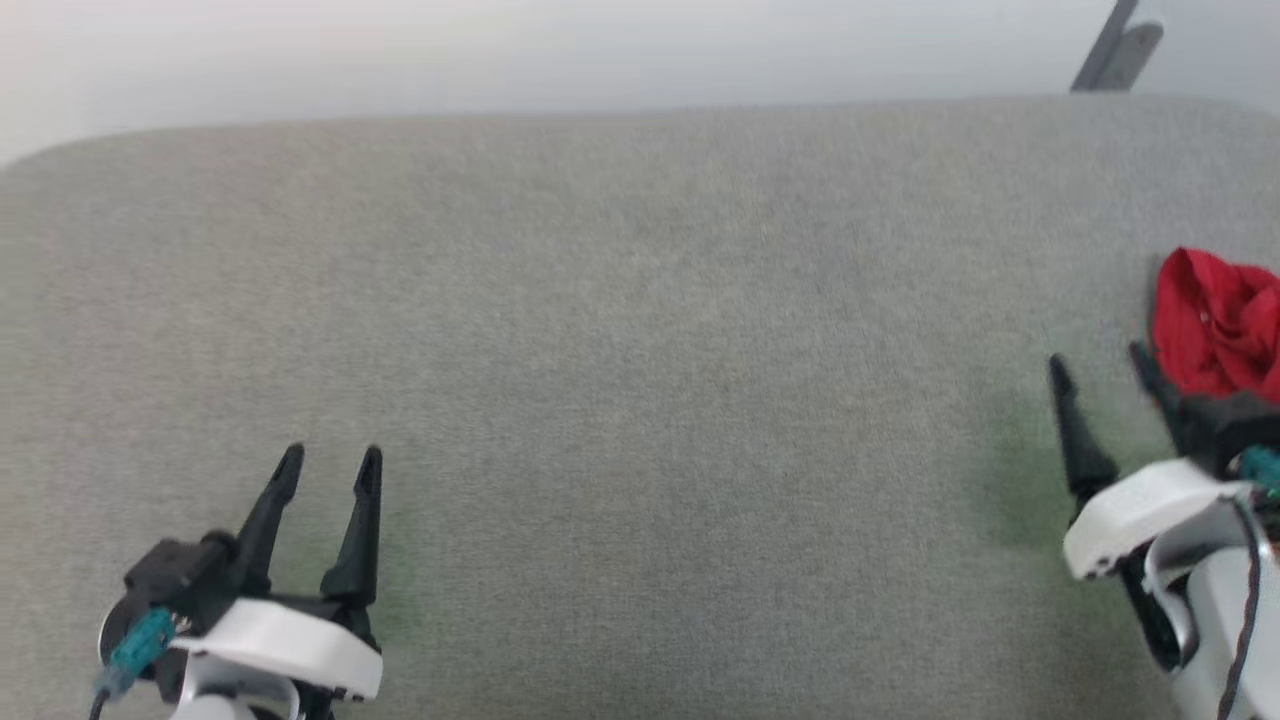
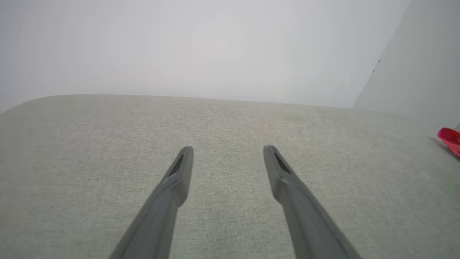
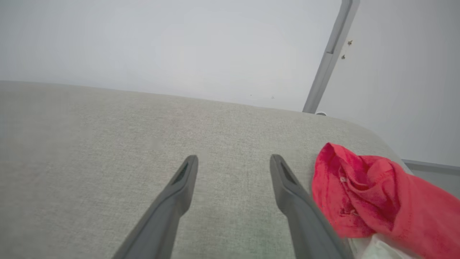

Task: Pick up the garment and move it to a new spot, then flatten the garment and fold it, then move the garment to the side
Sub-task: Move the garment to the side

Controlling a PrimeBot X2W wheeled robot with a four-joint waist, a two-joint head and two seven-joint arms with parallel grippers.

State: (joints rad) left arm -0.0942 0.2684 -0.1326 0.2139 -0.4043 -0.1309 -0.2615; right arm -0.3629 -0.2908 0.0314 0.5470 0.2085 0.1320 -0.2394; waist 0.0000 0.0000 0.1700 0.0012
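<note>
The big soft grey surface [image 1: 640, 350] ran up to a plain pale wall [image 1: 500, 50]. The red garment [image 1: 1215, 325] lay bunched at its right edge, just beside the right gripper [image 1: 1098, 358]. That claw and the left gripper [image 1: 332, 455] were spread wide, holding nothing.

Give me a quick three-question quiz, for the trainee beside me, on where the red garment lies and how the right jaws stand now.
1. True or false: the crumpled red fabric garment lies folded flat at the middle of the grey woven cushion surface.
2. Pick one. The right arm's jaws are: A) shut on the garment; B) open beside the garment, with nothing between them; C) shut on nothing.
3. Fill in: in the head view, the garment sits at the far ___ edge of the picture.

Key: 1 false, it is bunched up near the surface's edge; 2 B; 3 right.
</note>
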